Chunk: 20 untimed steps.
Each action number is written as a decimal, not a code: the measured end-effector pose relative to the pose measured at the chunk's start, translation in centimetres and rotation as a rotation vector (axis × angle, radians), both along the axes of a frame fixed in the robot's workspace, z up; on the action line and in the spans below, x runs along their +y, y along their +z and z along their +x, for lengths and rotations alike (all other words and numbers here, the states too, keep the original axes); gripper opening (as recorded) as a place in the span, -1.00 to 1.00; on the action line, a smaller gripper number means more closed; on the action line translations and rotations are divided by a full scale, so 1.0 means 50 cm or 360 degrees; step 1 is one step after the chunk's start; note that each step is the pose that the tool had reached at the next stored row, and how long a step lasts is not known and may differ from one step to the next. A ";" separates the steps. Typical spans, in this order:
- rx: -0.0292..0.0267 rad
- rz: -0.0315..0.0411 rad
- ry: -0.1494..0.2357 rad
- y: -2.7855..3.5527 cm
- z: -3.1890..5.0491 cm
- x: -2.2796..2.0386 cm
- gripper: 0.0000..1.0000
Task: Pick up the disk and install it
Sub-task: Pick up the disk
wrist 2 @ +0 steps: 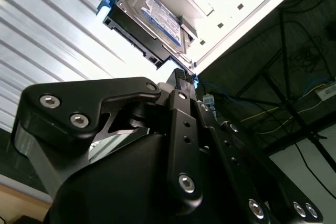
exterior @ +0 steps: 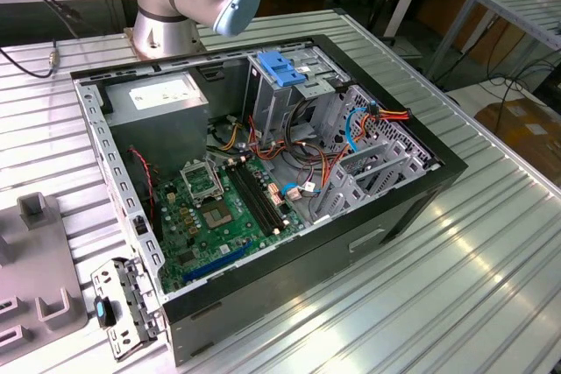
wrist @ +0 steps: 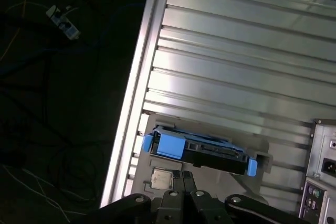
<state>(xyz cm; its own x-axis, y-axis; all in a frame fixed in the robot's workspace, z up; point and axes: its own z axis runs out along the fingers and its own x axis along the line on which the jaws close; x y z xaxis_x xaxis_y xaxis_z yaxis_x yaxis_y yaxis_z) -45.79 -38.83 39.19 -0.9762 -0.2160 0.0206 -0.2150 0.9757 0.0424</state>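
**Inspector A:** What surface and surroundings are you recording?

**Inspector B:** A ribbed aluminium table [exterior: 491, 251] is carrying an open computer case [exterior: 403, 216]. Benches and cables are standing behind it. A dark floor with loose wires is showing past the table's edge in both wrist views.

**A:** Where is the disk sitting?

**B:** The disk [wrist: 202, 150] [wrist 2: 149, 17] is resting in a pale grey holder [wrist: 139, 179] close to that edge, outside the case. It is lying directly ahead of the gripper [wrist: 182, 174] [wrist 2: 181, 77], near the tips but apart from them. Its long axis is running crosswise to the line along which the gripper is pointing.

**A:** What is the gripper state?

**B:** The fingers [wrist: 172, 195] are sitting drawn together with no gap showing between them, and they are gripping nothing.

**A:** Materials and shapes?

**B:** The disk is presenting as a flat rectangular slab of black and silver metal with hard edges. A white label with a blue band is covering its broad face, and smooth blue plastic rails are running along its sides. The holder is looking matte, and I am judging it to be moulded plastic. The gripper's links are black and bolted.

**A:** And further out?

**B:** Inside the case, a green motherboard [exterior: 219, 208], a grey cage topped by a blue latch [exterior: 282, 67] and a grey box with a white sticker [exterior: 162, 98] are sitting. The arm's base [exterior: 166, 32] is standing at the case's far side.
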 end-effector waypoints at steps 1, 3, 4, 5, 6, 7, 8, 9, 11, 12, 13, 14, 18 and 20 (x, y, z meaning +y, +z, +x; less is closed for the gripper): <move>0.00000 0.0000 0.0006 0.000 0.000 0.0000 -0.79; 0.00000 0.0000 0.0024 0.000 0.000 0.0000 -0.79; 0.00000 0.0000 0.0030 0.000 0.000 0.0001 -0.79; 0.00000 0.0000 0.0040 0.000 0.000 0.0000 -0.79; 0.00000 0.0000 0.0048 0.000 0.000 0.0000 -0.79; 0.00000 0.0000 0.0057 0.000 0.000 0.0000 -0.79; 0.00000 0.0000 0.0067 0.000 0.000 0.0000 -0.79; 0.00000 0.0000 0.0075 0.000 0.000 0.0000 -0.79; -0.00001 0.0000 0.0093 0.000 0.000 0.0000 -0.79; 0.00000 0.0000 0.0110 0.000 0.000 0.0001 -0.79; 0.00000 0.0000 0.0130 0.000 0.000 0.0000 -0.79; 0.00001 0.0000 0.0153 0.000 0.000 0.0000 -0.79; 0.00000 0.0000 0.0227 0.000 0.000 0.0000 -0.79; 0.00000 0.0000 0.0256 0.000 0.000 0.0000 -0.79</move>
<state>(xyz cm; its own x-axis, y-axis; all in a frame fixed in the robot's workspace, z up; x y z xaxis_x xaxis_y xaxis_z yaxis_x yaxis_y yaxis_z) -45.78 -38.83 39.19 -0.9291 -0.3693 0.0206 -0.3682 0.9288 0.0424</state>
